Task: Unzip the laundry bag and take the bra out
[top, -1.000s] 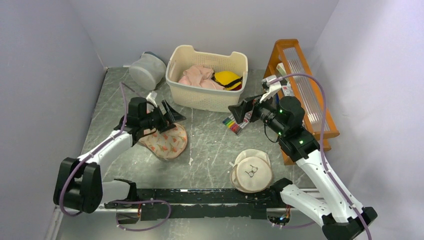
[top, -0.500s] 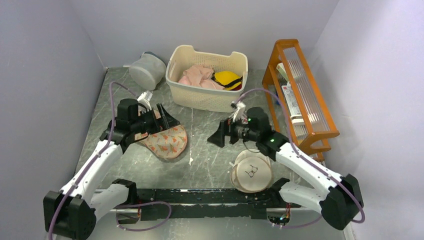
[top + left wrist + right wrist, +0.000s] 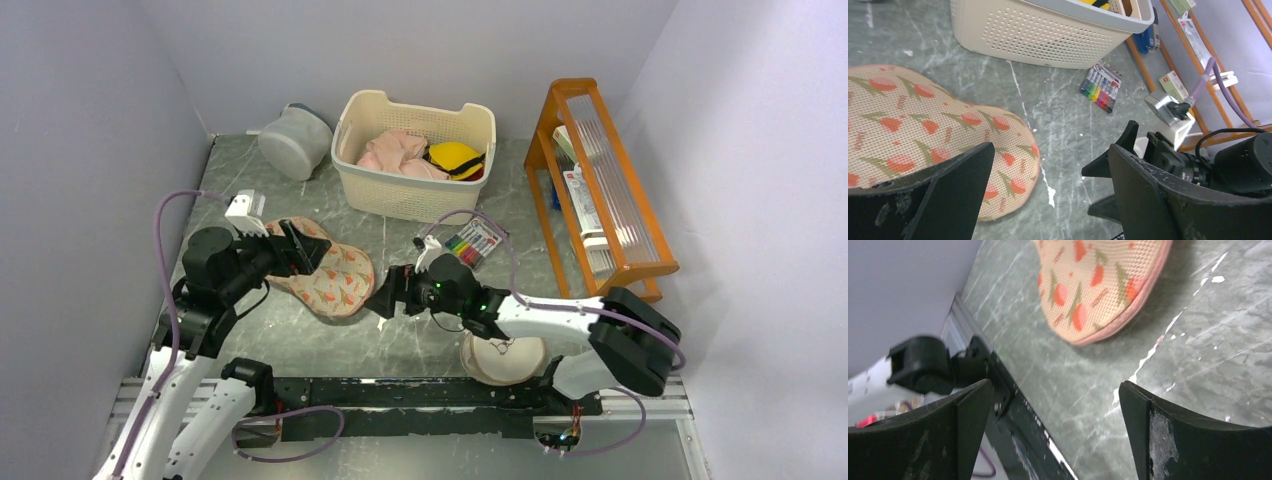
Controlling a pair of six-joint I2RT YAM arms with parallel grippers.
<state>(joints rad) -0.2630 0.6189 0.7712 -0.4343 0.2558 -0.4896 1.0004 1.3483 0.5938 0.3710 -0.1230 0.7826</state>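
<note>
The laundry bag [image 3: 335, 282] lay flat on the bench [image 3: 420, 325], left of centre. Your left gripper [image 3: 306, 250] hung wide open above it; your right gripper [image 3: 381, 299], also wide, sat near its right edge.

place: lab test cell | cue: blank walls [image 3: 420, 40] — marbled table [image 3: 335, 340], mounting rail [image 3: 400, 392]

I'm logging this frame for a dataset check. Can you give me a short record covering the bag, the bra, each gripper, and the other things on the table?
laundry bag: flat on the table, floral side up, no opening visible
bra: not visible
left gripper: open, over the bag's far-left part; contact unclear
right gripper: open, above bare table just right of the bag, not touching it
other items: basket of clothes at the back, marker pack, round pouch under the right arm, orange rack on the right
</note>
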